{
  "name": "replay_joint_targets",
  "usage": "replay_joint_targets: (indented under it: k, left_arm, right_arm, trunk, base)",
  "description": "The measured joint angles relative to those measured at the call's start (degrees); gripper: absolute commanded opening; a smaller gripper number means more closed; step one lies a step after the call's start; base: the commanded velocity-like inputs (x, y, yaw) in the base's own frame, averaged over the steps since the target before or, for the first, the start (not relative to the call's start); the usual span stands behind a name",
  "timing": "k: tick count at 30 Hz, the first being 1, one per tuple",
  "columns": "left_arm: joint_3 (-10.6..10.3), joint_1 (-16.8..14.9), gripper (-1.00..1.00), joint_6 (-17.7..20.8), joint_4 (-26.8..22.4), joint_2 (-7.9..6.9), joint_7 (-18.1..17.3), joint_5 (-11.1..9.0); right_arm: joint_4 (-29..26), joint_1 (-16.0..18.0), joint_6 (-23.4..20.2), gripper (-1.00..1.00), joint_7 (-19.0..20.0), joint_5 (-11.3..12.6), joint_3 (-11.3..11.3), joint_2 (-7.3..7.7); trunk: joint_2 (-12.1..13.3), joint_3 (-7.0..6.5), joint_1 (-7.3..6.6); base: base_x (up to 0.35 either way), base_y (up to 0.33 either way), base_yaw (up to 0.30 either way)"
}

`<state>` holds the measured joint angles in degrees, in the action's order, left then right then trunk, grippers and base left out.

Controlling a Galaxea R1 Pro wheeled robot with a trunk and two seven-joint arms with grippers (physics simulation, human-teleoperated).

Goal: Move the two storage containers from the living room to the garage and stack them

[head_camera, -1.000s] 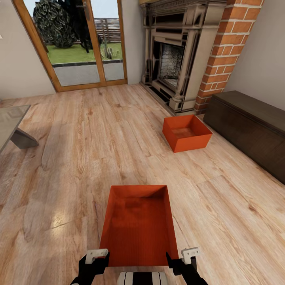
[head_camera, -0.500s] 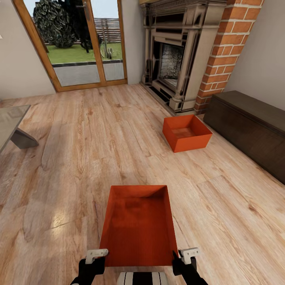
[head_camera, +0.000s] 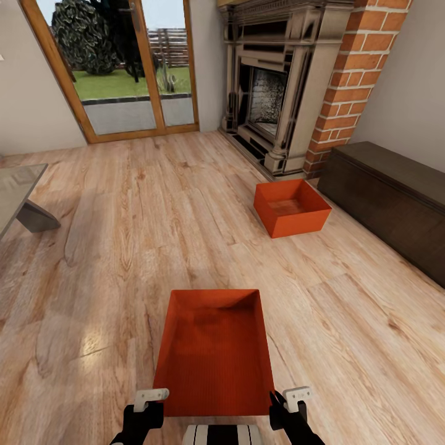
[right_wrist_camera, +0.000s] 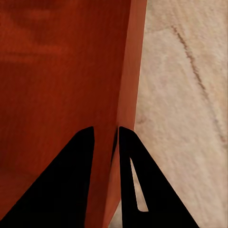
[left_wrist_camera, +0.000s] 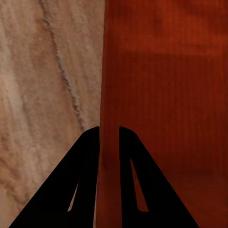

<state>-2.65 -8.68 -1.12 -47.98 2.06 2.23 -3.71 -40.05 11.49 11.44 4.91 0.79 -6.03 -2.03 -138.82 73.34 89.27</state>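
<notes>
Wood floor (head_camera: 154,210); wrist cams: pincers (left_wrist_camera: 109,135) (right_wrist_camera: 105,135) astride bin (head_camera: 215,352) walls.

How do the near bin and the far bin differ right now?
1. The near storage container sits between the left gripper and right gripper, each closed on a side wall; the far storage container is untouched.
2. The near one lies square to the robot; the far one is turned at an angle.
3. The far one sits by the fireplace and dark bench; the near one on open wood floor.

Shared: orange-red, lidless, empty.
</notes>
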Motion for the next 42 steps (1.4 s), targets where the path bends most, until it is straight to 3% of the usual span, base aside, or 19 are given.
replay_joint_targets:
  k: [42]
  left_arm:
    - [0.1,0.0,-1.00,0.5,-0.5,-0.23,-0.8,0.1]
  right_arm:
    - [-0.1,0.0,0.0,-1.00,-0.3,-0.1,-0.2,-0.03]
  trunk:
    - [0.0,0.00,0.00]
  base:
    - [0.000,0.000,0.000]
